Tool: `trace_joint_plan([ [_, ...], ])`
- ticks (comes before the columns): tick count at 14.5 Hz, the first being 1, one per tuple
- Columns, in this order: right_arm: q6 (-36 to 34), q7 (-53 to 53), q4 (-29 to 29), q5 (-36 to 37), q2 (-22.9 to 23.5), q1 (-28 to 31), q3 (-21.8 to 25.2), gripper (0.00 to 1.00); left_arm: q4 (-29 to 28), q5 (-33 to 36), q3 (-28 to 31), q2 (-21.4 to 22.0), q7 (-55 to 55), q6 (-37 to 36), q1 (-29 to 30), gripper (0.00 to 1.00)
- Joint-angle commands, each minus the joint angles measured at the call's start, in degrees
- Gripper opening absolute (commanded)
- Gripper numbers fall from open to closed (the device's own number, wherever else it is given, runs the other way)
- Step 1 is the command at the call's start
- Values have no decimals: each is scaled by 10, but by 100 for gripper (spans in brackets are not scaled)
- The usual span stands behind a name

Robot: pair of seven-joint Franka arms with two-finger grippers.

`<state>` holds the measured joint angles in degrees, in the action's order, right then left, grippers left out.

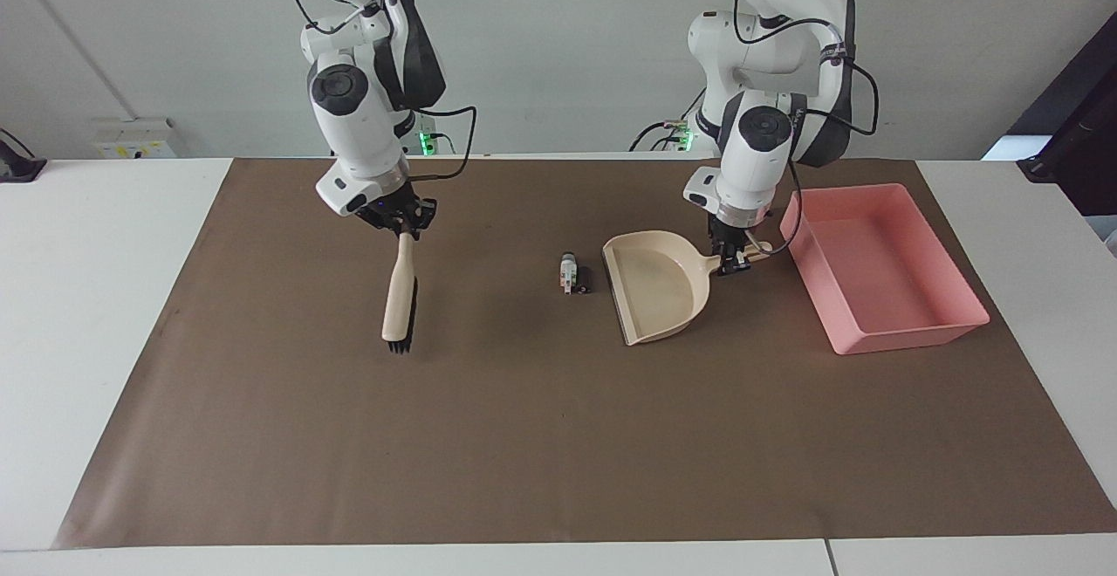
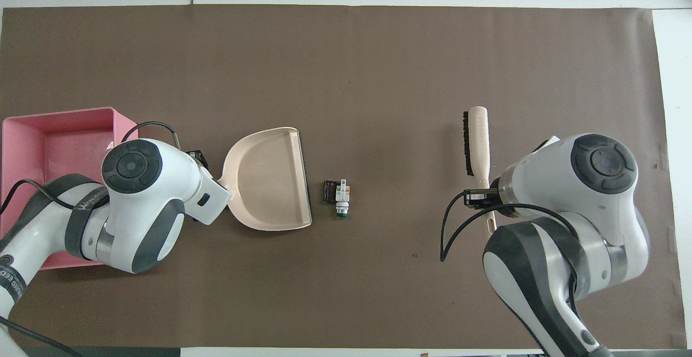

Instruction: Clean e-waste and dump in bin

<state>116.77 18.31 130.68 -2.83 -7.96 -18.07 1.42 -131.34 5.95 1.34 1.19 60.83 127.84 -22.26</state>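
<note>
The e-waste lies mid-mat: a white scrap with green and orange bits [image 1: 568,270] [image 2: 341,197] touching a dark scrap [image 1: 583,280] [image 2: 328,190]. My left gripper [image 1: 731,264] [image 2: 195,158] is shut on the handle of the beige dustpan [image 1: 659,288] [image 2: 267,181], whose mouth faces the scraps a short gap away. My right gripper [image 1: 403,222] [image 2: 478,197] is shut on the handle of a beige brush [image 1: 400,297] [image 2: 478,138] and holds it up, bristle end low, over the mat toward the right arm's end. The pink bin [image 1: 907,336] [image 2: 59,135] stands beside the dustpan at the left arm's end.
A brown mat [image 1: 558,436] [image 2: 346,65] covers most of the white table [image 1: 87,297]. My left arm's body hides part of the bin and the dustpan handle in the overhead view.
</note>
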Motion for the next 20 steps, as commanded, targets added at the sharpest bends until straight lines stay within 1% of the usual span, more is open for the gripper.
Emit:
trace_joint_plan([
  [1,0,57,13,-2,-17,-56,3,0,54,42,7,-4,-11,-76,-3,0],
  [3,1,106,17,4,-12,-117,3,0,59,81,4,-6,-17,-98,-10,0],
  [5,1,135,22,8,-4,-161,3,0,57,86,4,-5,0,-100,-11,0],
  [8,7,167,22,23,17,-201,3,0,58,86,4,-9,34,-90,-19,0],
  [9,17,169,22,23,20,-209,3,0,65,86,4,-22,35,-88,-19,0],
  [12,37,170,21,22,43,-236,3,0,72,86,4,-36,36,-77,-31,0],
  [14,50,177,7,20,76,-249,2,0,67,86,4,-36,35,-76,-34,0],
  [16,48,182,-27,14,107,-256,-9,0,62,86,4,-36,34,-75,-40,0],
  [18,54,204,-69,13,156,-281,-12,0,54,86,4,-33,33,-75,-49,0],
  [20,90,221,-109,12,206,-305,-12,0,50,87,4,-30,32,-74,-51,0],
])
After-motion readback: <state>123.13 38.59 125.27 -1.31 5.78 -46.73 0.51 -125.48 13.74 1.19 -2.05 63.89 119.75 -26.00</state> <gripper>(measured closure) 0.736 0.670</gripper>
